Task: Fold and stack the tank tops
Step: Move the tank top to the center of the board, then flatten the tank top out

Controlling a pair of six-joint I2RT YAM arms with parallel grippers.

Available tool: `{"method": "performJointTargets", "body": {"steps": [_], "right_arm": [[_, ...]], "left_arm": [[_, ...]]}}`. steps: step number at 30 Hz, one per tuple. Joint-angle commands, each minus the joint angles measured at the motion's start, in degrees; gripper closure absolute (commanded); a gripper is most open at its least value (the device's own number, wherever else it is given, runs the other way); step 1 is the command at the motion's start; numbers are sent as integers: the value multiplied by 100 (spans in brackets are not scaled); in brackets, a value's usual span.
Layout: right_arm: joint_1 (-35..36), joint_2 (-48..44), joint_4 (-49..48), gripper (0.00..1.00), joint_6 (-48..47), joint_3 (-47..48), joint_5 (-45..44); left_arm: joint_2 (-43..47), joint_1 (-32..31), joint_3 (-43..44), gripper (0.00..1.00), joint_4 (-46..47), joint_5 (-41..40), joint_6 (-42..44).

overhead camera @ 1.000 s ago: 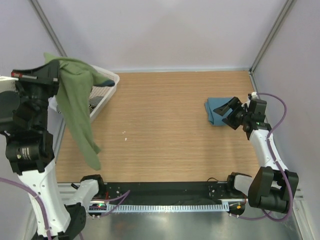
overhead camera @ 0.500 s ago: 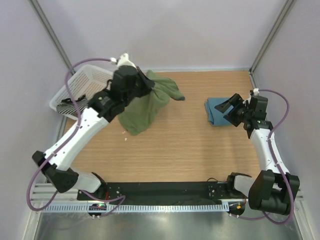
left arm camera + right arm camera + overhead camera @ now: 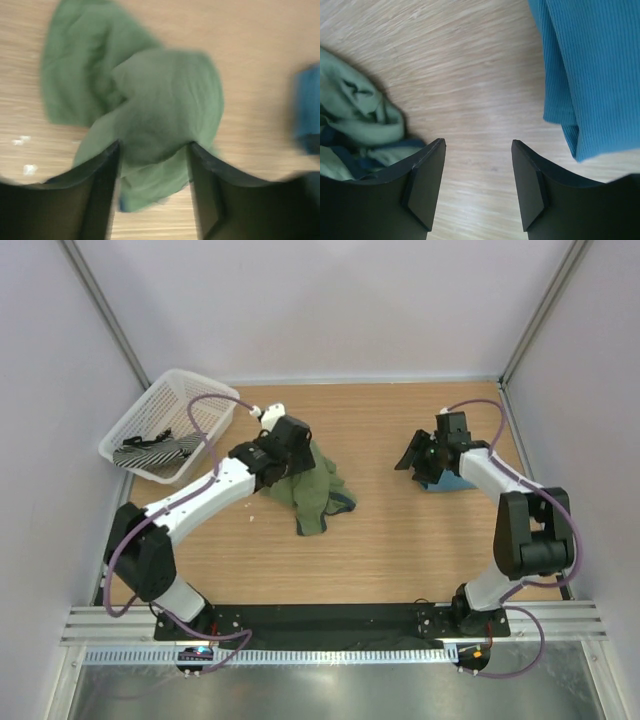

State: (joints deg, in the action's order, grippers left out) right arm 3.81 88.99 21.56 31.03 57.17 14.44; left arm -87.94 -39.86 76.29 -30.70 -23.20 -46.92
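- Your left tool (image 3: 153, 145) is low over the olive-green tank top (image 3: 318, 492), its fingers spread apart. In the left wrist view a rumpled fold of green cloth fills the gap between them. That view is blurred, so you cannot tell whether the fingers touch the cloth.
- The olive-green tank top lies crumpled in a heap on the table (image 3: 400, 550), a little left of the middle. A strip of navy trim shows along its near right edge.
- Your right tool (image 3: 477, 142) is spread as well, with only bare wood between its fingers. It pinches nothing.
- The teal-blue tank top (image 3: 590, 65) lies folded on the right side of the table. From above, the right arm covers most of it, and the tool points left, just past the cloth's left edge.
- In the right wrist view the teal-blue cloth sits to the upper right of the fingers and the green heap to the left. Open table separates the two tops.
- A white basket (image 3: 140, 410) stands at the far left corner, well apart from both tops, with a dark striped cloth (image 3: 150, 450) lying inside it.
- A few white specks (image 3: 250, 517) lie on the wood just left of the green heap.
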Motion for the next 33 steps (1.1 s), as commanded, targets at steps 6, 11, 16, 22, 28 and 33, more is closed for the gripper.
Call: {"method": "performJointTargets", "body": {"steps": [6, 11, 16, 22, 28, 33], "right_arm": [[251, 1425, 322, 41, -53, 1234, -1347], [-10, 1876, 604, 43, -132, 1552, -2147], [-819, 1833, 489, 43, -114, 1297, -2147], [-919, 1096, 323, 35, -184, 1043, -1928], [1037, 198, 568, 34, -571, 928, -1567], [2376, -66, 612, 40, -651, 770, -1514]], "left_arm": [[303, 4, -1273, 24, 503, 60, 217], [558, -48, -1581, 26, 539, 755, 903], [1207, -93, -2353, 22, 924, 870, 991], [2052, -84, -2935, 8, 1312, 651, 1036], [2544, 688, -3076, 6, 1074, 1025, 685], [2957, 1181, -3340, 7, 1110, 1213, 438]]}}
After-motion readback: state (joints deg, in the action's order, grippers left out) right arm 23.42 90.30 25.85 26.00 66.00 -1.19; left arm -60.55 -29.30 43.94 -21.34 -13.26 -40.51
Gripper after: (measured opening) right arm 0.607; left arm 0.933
